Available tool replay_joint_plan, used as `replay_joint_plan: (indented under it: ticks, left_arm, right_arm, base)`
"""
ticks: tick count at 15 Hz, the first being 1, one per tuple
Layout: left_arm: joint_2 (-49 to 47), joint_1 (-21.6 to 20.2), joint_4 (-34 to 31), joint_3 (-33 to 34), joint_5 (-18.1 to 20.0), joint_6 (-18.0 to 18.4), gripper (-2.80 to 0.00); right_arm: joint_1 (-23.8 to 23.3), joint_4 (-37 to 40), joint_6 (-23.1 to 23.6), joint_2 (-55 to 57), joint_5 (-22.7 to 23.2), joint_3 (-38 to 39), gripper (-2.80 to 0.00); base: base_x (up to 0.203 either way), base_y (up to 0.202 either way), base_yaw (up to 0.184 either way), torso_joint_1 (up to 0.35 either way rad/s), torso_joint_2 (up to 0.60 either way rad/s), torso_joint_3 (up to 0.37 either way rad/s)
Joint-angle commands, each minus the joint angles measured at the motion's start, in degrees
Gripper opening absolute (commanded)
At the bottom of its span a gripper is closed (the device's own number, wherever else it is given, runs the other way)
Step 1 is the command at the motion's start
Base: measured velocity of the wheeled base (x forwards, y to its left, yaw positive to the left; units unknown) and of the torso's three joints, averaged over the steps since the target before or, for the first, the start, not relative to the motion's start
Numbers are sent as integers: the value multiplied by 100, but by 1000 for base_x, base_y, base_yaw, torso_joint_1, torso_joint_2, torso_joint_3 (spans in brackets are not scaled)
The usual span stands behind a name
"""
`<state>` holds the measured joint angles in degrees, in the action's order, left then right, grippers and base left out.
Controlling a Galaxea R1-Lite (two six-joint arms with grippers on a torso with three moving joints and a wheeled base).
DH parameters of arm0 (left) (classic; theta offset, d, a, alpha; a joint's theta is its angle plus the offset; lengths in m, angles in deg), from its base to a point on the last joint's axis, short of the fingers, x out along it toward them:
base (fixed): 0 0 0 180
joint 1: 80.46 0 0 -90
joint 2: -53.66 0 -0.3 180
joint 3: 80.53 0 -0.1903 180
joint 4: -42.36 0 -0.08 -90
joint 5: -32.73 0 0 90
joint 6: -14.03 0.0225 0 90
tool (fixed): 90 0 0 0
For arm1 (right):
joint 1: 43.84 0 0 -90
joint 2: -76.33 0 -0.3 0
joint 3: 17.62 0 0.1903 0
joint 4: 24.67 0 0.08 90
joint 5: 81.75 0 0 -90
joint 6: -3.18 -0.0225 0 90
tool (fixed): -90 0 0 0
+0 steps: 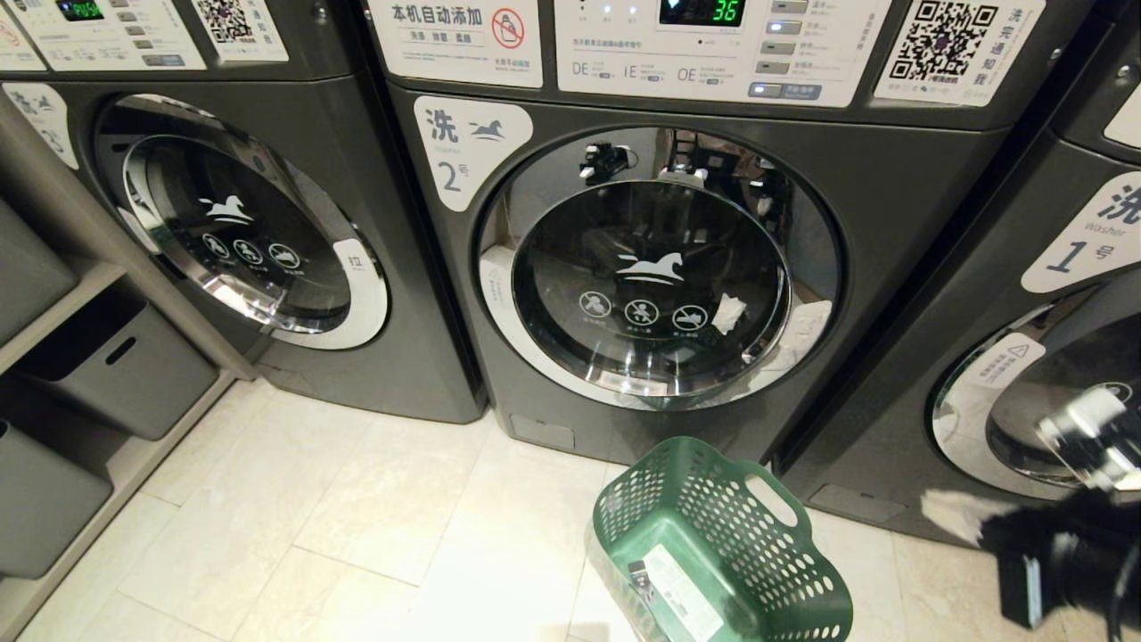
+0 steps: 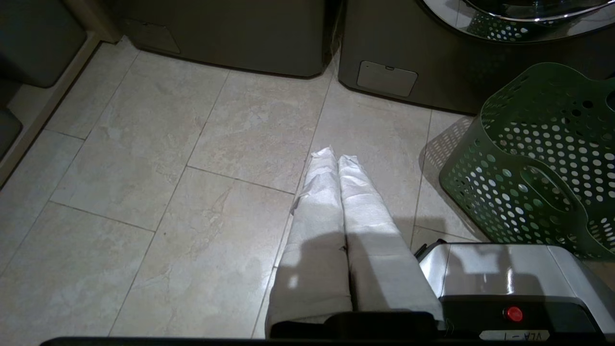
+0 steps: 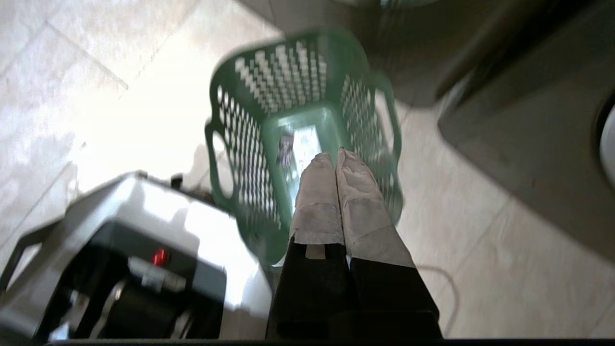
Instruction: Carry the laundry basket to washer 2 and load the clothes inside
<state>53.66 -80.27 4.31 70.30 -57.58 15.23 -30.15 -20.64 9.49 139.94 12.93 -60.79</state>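
Green perforated plastic laundry basket (image 1: 722,544) with cut-out side handles sits on the pale tiled floor (image 1: 312,508) just in front of washer 2 (image 1: 660,267), the dark grey front-loader whose round chrome-rimmed glass door is closed. Only a white sticker (image 3: 305,149) shows on the basket's floor; no clothes are visible in it. Right gripper (image 3: 335,156), its white-wrapped fingers pressed together on nothing, hangs above the basket's open top. Left gripper (image 2: 335,156), jaws also together and empty, hovers over bare tiles to the basket's left, well apart from it.
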Motion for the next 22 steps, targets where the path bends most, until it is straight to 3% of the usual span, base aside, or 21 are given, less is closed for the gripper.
replay_joint_plan:
  ticks: [1,3,5,8,10,13,18,21,22]
  left_arm:
    - [0,-1,-8,0,-5,2,-280]
    - [0,-1,-8,0,-5,2,-280]
    - [0,-1,-8,0,-5,2,-280]
    - [0,-1,-8,-4,-5,-6,-280]
    - [0,-1,-8,0,-5,2,-280]
    - [0,-1,1,0,-5,-4,-280]
    - [0,0,-8,0,-5,2,-280]
    - [0,7,-8,0,-5,2,-280]
    - [0,-1,-8,0,-5,2,-280]
  right_arm:
    - [-557,57,77,-1528,289,1096,-280]
    - [-1096,375,268,-2487,602,1660,-280]
    - [-1459,1469,401,-3461,748,1696,-280]
    - [-1729,2302,556,-4626,637,1591,-280]
    - [-1806,2256,711,-4768,-149,1732,-280]
    - [-1834,1829,643,-4745,-51,1975,-280]
    - [-1807,1960,257,-4752,-183,1980,-280]
    - [-1164,1943,310,-5100,-186,1980,-280]
    - [-1191,1940,319,-5323,-174,1980,-280]
  base:
    - [0,0,0,0,0,0]
    - [0,0,0,0,0,0]
    - [0,0,0,0,0,0]
    - [0,0,0,0,0,0]
    - [0,0,0,0,0,0]
    - [0,0,0,0,0,0]
    - [0,0,0,0,0,0]
    - [0,0,0,0,0,0]
    - [0,0,0,0,0,0]
